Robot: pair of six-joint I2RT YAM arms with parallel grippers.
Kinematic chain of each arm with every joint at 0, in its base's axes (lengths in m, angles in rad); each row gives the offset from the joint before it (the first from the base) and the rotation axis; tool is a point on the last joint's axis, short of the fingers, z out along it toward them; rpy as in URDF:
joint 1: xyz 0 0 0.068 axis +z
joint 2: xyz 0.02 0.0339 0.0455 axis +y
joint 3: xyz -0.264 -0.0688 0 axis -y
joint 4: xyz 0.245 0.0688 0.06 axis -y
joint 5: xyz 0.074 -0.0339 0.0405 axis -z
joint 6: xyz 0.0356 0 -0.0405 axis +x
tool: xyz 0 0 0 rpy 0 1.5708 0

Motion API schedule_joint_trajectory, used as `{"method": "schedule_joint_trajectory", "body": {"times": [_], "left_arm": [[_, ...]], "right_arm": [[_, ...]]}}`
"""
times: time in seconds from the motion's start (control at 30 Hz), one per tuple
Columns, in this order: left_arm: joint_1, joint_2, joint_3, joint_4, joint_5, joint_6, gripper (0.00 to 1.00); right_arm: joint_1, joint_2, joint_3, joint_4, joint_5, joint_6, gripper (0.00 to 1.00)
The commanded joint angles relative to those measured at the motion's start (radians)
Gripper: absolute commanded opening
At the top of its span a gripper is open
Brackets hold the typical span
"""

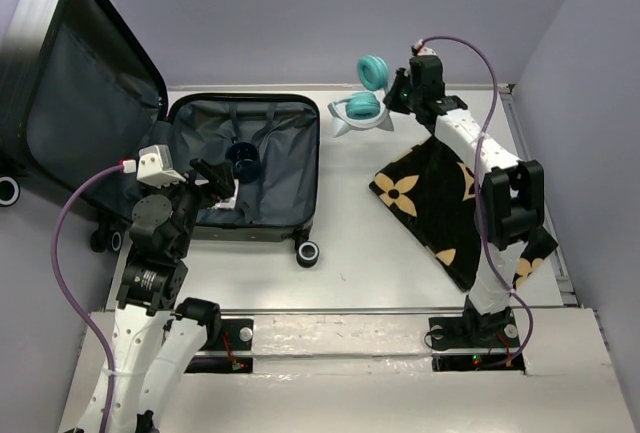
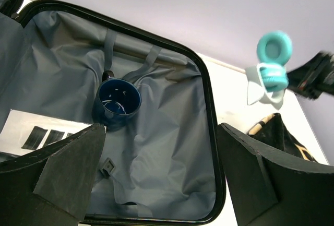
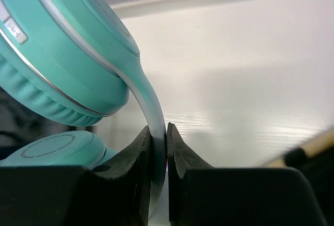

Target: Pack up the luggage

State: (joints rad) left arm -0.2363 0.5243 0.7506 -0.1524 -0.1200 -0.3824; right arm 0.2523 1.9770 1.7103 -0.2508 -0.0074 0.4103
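The luggage point(image 1: 275, 215) lies open at the left, its lid point(image 1: 70, 83) propped up, grey lining showing in the left wrist view point(image 2: 167, 132). A dark blue mug point(image 1: 243, 162) sits inside it, also seen in the left wrist view point(image 2: 118, 100). My left gripper point(image 1: 218, 185) is open and empty over the near left of the luggage. My right gripper point(image 1: 398, 93) is shut on the band of the teal headphones point(image 1: 362, 93) at the back of the table; the band point(image 3: 151, 111) is pinched between the fingers.
A black cloth with tan flower print point(image 1: 440, 203) lies under the right arm. A flat white item with black stripes point(image 2: 36, 132) lies in the luggage by the mug. A luggage wheel point(image 1: 307, 251) sticks out toward the table's middle.
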Motion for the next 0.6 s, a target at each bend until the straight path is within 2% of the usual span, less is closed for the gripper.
{"method": "schedule_joint_trajectory", "body": {"times": [0.0,0.27,0.5,0.53,0.57], "left_arm": [[-0.008,-0.015,0.006,0.06,0.013,0.013,0.99],[-0.009,-0.027,0.003,0.06,0.01,0.014,0.99],[-0.009,-0.033,0.003,0.062,0.01,0.014,0.99],[-0.008,-0.033,0.001,0.062,0.01,0.014,0.99],[-0.009,-0.035,0.001,0.062,0.008,0.014,0.99]], "right_arm": [[0.186,-0.101,-0.011,0.171,0.0,-0.048,0.07],[0.415,0.038,0.113,0.173,0.037,-0.05,0.07],[0.587,0.231,0.343,0.122,0.067,-0.021,0.07],[0.614,0.255,0.409,0.096,0.085,-0.021,0.09],[0.625,0.293,0.44,0.084,0.093,-0.019,0.17]]}}
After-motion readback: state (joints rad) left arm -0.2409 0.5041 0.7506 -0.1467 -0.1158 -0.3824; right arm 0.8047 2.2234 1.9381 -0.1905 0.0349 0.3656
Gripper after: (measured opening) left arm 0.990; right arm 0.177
